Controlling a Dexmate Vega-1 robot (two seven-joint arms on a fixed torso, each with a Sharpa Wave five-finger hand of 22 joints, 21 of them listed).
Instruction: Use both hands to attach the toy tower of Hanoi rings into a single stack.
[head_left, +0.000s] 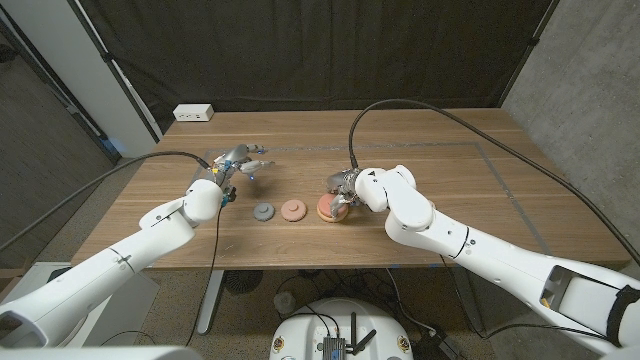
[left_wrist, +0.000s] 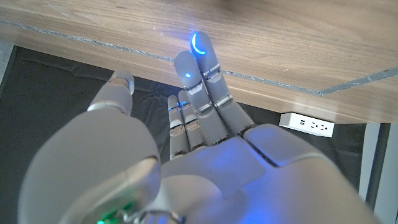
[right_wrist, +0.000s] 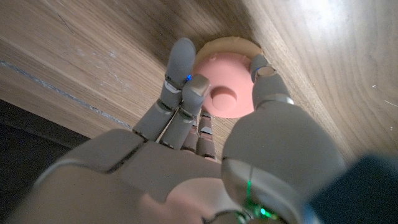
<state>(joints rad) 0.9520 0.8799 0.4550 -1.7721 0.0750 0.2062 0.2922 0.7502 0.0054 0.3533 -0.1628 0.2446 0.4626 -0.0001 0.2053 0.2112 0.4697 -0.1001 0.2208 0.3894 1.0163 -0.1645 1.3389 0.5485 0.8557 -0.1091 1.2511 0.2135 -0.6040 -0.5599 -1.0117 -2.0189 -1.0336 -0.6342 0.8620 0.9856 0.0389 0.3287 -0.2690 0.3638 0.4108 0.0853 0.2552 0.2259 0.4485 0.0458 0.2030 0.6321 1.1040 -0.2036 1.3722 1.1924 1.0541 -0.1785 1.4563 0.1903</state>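
Right hand: right hand (right_wrist: 211, 124) has thumb and fingers clamped around the coral-pink round plastic ring (head_left: 328, 207), seated on a tan plastic disc (right_wrist: 231, 45)
Left hand: left hand (head_left: 232, 167) hovers fingers apart, empty, at 10 o'clock of the rings
Loose pieces: small grey plastic ring (head_left: 264, 212) and small salmon plastic ring (head_left: 292, 210) lie at 9 o'clock of the pink stack
Progress: judged early; one pair joined, two left
Axis: stack's peg faces up, axis vertical
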